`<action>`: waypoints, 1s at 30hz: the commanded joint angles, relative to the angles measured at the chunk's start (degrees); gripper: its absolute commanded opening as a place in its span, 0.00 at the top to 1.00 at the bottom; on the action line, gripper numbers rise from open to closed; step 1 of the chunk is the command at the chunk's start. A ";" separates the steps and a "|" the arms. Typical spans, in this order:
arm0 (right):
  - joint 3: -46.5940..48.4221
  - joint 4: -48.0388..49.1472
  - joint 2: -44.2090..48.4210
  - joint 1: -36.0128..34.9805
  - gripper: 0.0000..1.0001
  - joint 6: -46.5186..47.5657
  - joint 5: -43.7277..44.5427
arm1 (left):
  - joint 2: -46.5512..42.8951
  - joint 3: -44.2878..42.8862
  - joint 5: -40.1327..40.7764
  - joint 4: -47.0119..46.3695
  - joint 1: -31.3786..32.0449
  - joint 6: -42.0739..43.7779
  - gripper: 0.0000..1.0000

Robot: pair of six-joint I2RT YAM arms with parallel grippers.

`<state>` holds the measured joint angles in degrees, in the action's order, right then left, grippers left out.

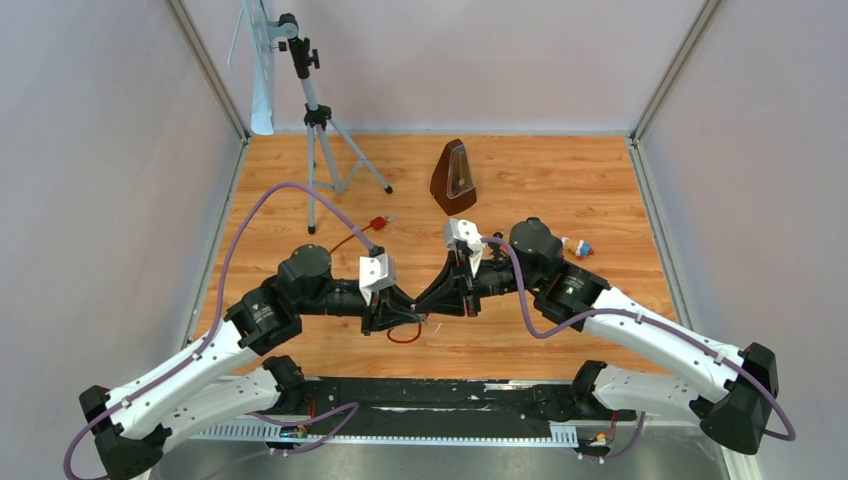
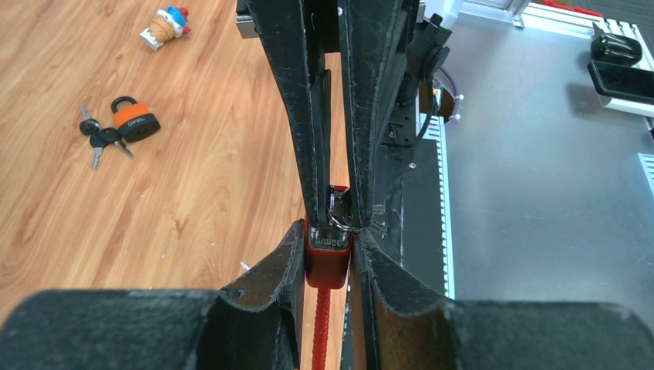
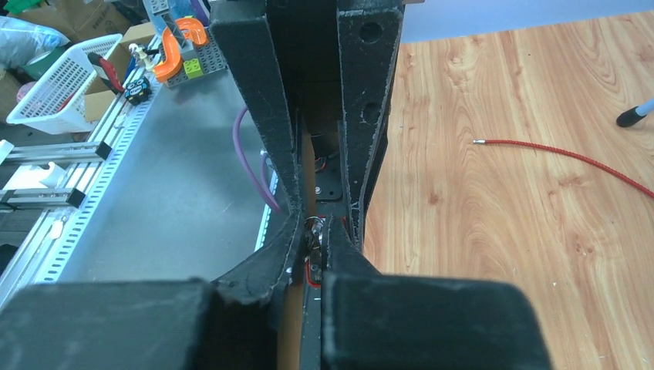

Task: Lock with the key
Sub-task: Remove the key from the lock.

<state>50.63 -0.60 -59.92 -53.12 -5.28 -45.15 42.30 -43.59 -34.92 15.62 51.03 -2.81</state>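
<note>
Wood-grain tabletop (image 1: 560, 180) fills the walled bay, with a black strip (image 1: 440, 395) along the near edge by the arm bases. Mid-table the two arms meet nose to nose, and the overhead view hides what they hold; only a loop of red cable (image 1: 405, 335) shows beneath them. The left wrist view settles it: the left gripper (image 2: 328, 235) is clamped on a red padlock (image 2: 328, 266), and the right gripper (image 3: 315, 223) is pinched on the key (image 2: 339, 214) at the lock's top. Beyond, on the right arm's side, an orange padlock (image 2: 135, 122) with keys and a small toy figure (image 2: 166, 25) lie apart on bare boards, with open wood around them. Farthest back stand a metronome (image 1: 453, 178) and a tripod (image 1: 318, 120) near the far wall
</note>
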 commanded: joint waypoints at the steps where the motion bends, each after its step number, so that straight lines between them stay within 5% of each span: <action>1: 2.34 0.80 -0.18 -0.58 1.00 0.53 -1.81 | -1.75 -2.90 0.75 -2.34 0.30 0.95 1.00; 9: 3.19 3.39 1.30 0.16 1.00 -10.42 7.45 | -1.40 -2.43 4.08 -0.44 0.30 1.59 1.00; 16: -1.43 14.92 5.47 0.56 1.00 -21.69 17.25 | 0.12 -1.77 4.55 1.43 0.30 1.27 1.00; 27: -4.49 18.80 11.04 0.56 1.00 -24.96 26.60 | 5.32 -2.98 4.36 3.19 0.30 1.13 1.00; 30: -6.82 24.75 12.77 0.56 1.00 -21.27 22.94 | 8.21 -3.85 3.77 4.51 0.30 0.94 1.00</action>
<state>44.21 7.70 -51.86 -53.06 -27.92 -23.94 46.98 -46.65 -30.04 12.86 51.29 -1.80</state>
